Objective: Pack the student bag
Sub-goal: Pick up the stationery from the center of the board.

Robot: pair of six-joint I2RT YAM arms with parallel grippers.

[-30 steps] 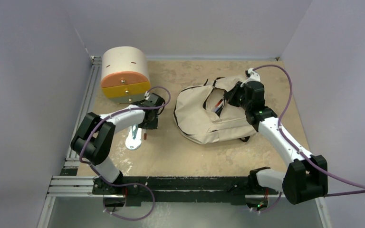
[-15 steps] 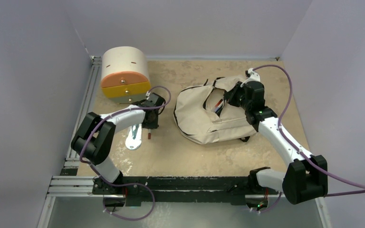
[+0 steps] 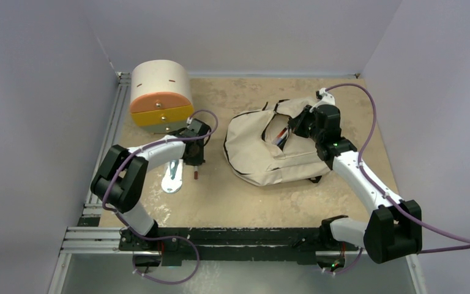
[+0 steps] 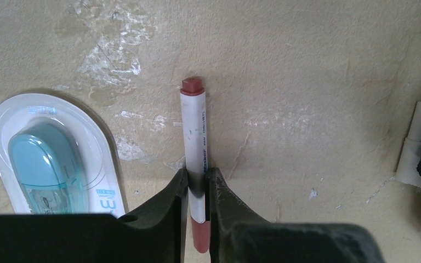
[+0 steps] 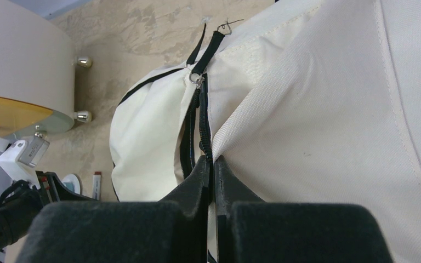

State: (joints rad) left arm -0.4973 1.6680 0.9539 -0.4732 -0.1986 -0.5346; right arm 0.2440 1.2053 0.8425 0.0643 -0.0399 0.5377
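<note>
The student bag (image 3: 269,156), beige with black zipper lines, lies right of centre on the table, its top slit (image 3: 279,136) held apart. My right gripper (image 3: 295,127) is at that slit, shut on the zipper edge (image 5: 204,131) of the bag's fabric (image 5: 318,109). A white marker with red ends (image 4: 193,131) lies on the table left of the bag. My left gripper (image 4: 197,174) points down over the marker (image 3: 194,174), and both fingers press against its barrel near the lower red end.
A blister pack with a blue correction-tape roller (image 4: 49,159) lies just left of the marker (image 3: 172,177). The cream cylindrical drawer box with orange and yellow fronts (image 3: 159,98) stands at the back left. Walls enclose the table on three sides.
The left gripper's jaws have closed in onto the marker, and the marker has shifted slightly right. The right arm and bag have not moved.
</note>
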